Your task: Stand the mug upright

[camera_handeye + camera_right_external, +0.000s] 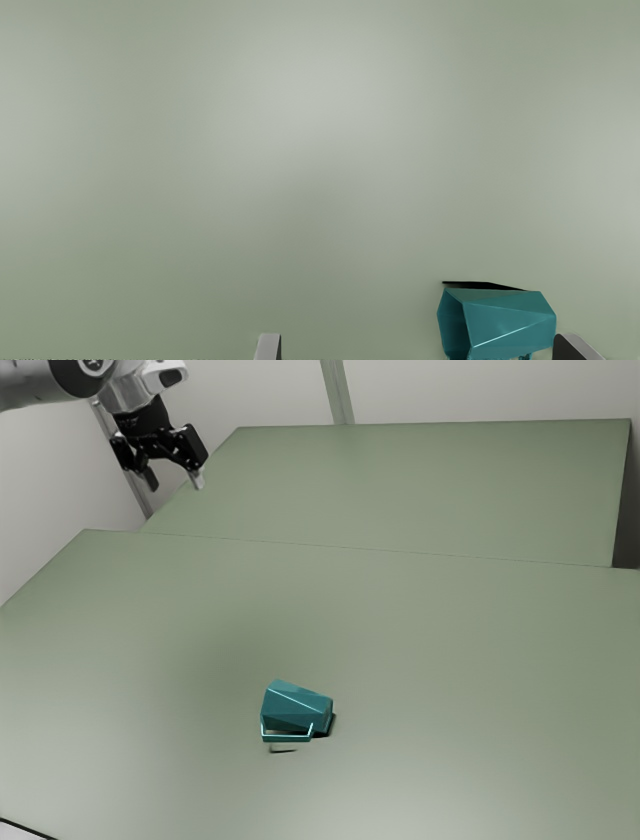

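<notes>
Sideways, the mug [297,708] lies inward of the table's [450,640] edges, jaws wide; the exterior view shows its handle [288,739], the wrist view its mouth [454,325].

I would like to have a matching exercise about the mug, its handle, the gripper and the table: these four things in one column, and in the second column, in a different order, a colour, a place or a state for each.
Things
1. mug
2. handle
3. gripper
4. table

Descriptions
A. black, open and holding nothing
B. a flat, green surface
C. tipped over, lying on its side
D. a thin teal loop, on the side of a teal body

Right pairs: 1-C, 2-D, 3-A, 4-B
</notes>
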{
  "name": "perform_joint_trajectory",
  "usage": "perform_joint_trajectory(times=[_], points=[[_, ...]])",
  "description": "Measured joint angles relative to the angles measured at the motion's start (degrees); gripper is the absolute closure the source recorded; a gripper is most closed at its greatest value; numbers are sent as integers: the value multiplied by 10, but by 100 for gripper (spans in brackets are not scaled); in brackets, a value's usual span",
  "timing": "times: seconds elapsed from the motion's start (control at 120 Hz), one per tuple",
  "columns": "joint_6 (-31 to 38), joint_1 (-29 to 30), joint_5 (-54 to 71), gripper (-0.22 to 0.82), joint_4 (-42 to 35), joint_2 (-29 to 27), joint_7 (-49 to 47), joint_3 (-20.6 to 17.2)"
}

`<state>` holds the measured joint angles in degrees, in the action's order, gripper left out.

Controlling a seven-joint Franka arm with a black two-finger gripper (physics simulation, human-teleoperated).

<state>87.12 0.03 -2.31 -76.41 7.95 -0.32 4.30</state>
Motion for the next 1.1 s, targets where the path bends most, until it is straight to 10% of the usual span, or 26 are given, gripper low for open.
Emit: perform_joint_trajectory(times=[0.142, 0.45, 1.1], points=[[9, -3, -29, 1, -51, -20, -1, 7], [210, 9, -313, 1, -540, -168, 60, 58], [324, 32, -659, 1, -698, -116, 396, 58]])
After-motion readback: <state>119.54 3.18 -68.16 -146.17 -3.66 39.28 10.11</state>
